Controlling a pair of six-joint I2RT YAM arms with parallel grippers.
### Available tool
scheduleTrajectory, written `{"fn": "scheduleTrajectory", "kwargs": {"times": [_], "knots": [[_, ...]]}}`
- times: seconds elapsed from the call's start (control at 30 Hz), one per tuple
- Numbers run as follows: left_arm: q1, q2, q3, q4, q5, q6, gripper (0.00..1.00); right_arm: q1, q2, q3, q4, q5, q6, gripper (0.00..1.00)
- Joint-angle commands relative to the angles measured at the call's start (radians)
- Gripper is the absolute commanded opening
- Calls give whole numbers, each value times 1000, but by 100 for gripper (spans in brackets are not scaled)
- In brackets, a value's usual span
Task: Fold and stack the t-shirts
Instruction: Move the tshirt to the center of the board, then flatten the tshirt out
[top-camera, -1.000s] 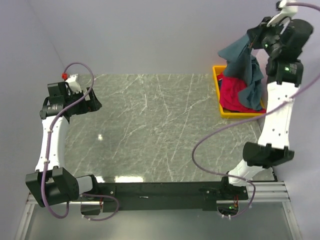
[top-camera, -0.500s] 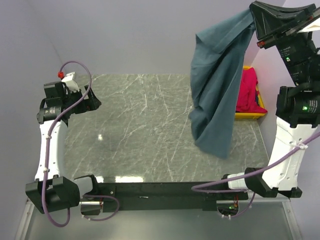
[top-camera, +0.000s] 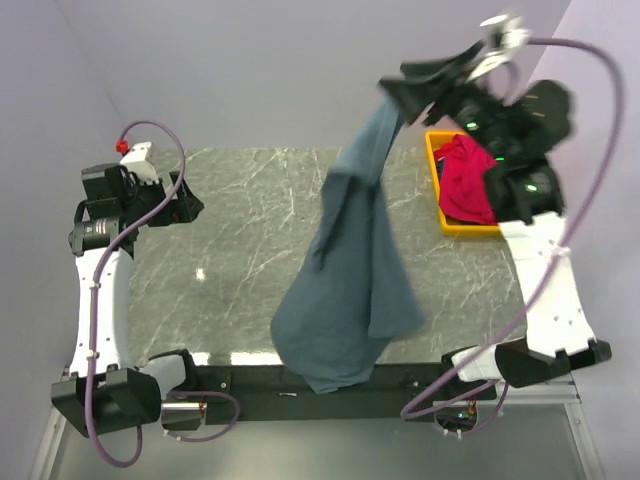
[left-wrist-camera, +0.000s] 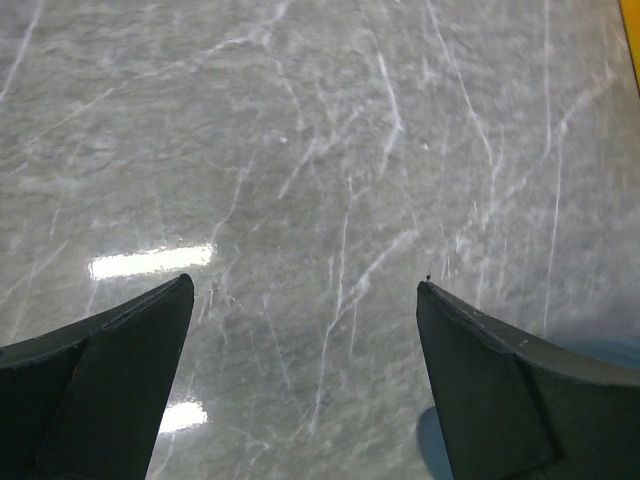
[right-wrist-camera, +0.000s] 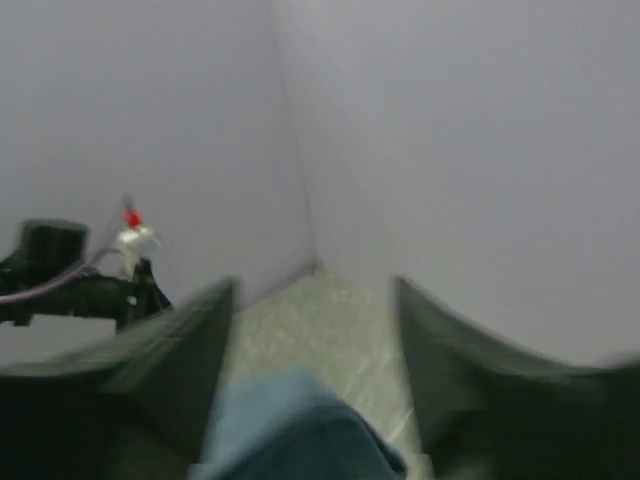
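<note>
Both shirts are waiting unfolded: blue-grey cloth t-shirt dangling from the right gripper's parted jaws, red cloth t-shirt sitting in the yellow plastic bin, left gripper's jaws gaping empty.

This looks like a robotics lab cell, not a home or a shop. Two white-and-black robot arms, a left arm and a right arm, are bolted to a black rail along the near edge of a grey marble-patterned tabletop. Bare lilac walls close it in on the left, far and right sides. Loose purple cables loop off the arms, silver metal framing shows at the near right, and a yellow plastic bin sits at the far right.
</note>
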Motion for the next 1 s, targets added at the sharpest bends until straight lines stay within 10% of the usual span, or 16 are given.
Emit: {"fn": "scheduleTrajectory", "kwargs": {"times": [0.0,0.13,0.33,0.6,0.97], "knots": [[-1,-65,-37,-6,167,143,99,-11,-1,-178,-115,110,-66,83],[-20,-83,-109,-34,268,313,99,-103,101,-312,-302,150,-158,88],[-242,-42,-255,0,128,488,99,-189,193,-493,-628,35,-345,70],[-435,273,-220,199,16,401,87,-123,170,-835,-663,-15,-440,61],[-515,622,50,269,60,237,82,26,307,-896,-780,61,-563,70]]}}
